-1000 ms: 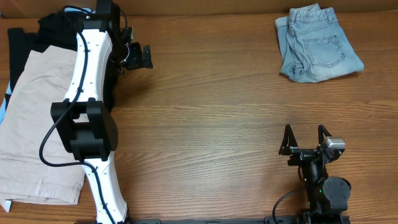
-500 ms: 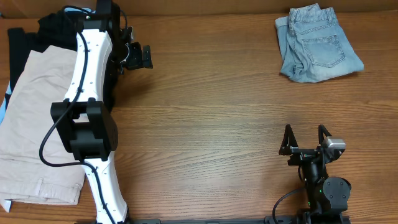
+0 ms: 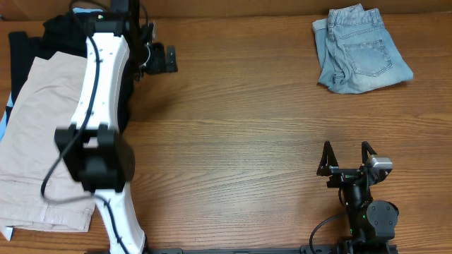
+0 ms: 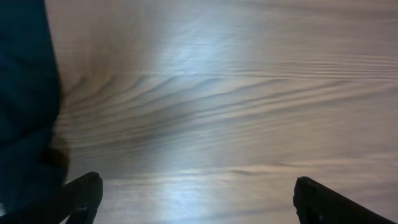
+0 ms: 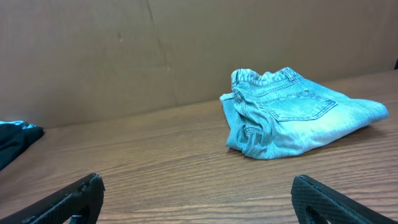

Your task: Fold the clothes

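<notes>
The light blue denim shorts (image 3: 361, 51) lie folded at the table's far right, back pocket up; they also show in the right wrist view (image 5: 295, 112). My left gripper (image 3: 164, 59) is open and empty over bare wood at the far left, next to the black garment (image 3: 56, 32); its fingers frame bare table in the left wrist view (image 4: 198, 193). My right gripper (image 3: 347, 156) is open and empty near the front edge, well short of the denim shorts; its fingertips sit wide apart in the right wrist view (image 5: 198, 194).
Beige khaki shorts (image 3: 42, 134) lie spread at the left edge, partly over the black garment. A dark cloth edge (image 4: 25, 93) fills the left of the left wrist view. A brown cardboard wall (image 5: 124, 50) stands behind the table.
My left gripper has shifted slightly toward the far edge. The right arm and the denim shorts have not moved.
</notes>
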`<state>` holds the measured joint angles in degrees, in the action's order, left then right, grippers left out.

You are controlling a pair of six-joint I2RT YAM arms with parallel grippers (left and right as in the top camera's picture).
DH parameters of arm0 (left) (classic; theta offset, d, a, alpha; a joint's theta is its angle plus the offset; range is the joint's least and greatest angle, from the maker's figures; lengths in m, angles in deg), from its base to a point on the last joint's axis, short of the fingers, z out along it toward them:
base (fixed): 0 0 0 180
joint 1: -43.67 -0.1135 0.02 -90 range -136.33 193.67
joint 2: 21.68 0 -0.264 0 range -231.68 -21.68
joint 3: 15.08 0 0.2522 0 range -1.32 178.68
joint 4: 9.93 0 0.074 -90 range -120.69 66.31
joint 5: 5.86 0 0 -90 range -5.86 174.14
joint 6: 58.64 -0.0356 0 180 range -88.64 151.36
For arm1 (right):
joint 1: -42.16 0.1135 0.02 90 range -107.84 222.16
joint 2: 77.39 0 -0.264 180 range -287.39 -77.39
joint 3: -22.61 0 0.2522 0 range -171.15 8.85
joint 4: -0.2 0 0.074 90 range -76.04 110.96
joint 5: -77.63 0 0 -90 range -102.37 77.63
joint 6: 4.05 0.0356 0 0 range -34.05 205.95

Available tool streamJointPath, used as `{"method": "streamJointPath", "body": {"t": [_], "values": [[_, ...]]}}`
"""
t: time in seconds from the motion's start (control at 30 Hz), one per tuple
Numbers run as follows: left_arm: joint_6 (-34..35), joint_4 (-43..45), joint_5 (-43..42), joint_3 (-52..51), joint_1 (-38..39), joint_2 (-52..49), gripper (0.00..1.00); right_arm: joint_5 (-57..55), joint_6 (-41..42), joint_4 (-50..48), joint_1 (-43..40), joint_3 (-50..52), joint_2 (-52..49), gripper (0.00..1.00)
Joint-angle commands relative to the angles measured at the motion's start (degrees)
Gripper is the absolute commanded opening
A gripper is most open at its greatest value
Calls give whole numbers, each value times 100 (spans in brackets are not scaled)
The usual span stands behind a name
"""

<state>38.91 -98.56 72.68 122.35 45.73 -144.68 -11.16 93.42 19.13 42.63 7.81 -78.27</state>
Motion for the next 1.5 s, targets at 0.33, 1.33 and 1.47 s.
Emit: {"method": "streamJointPath", "body": {"t": [0.33, 1.33, 1.47], "values": [[-122, 334, 468, 111, 887, 5348, 100, -50, 24, -35, 33, 59, 72, 100], [-557, 8553, -887, -10266, -616, 10474, 100, -50, 24, -35, 33, 59, 72, 100], [-560, 8607, -452, -10966, -616, 10795, 100, -50, 24, -35, 33, 59, 72, 100]]}}
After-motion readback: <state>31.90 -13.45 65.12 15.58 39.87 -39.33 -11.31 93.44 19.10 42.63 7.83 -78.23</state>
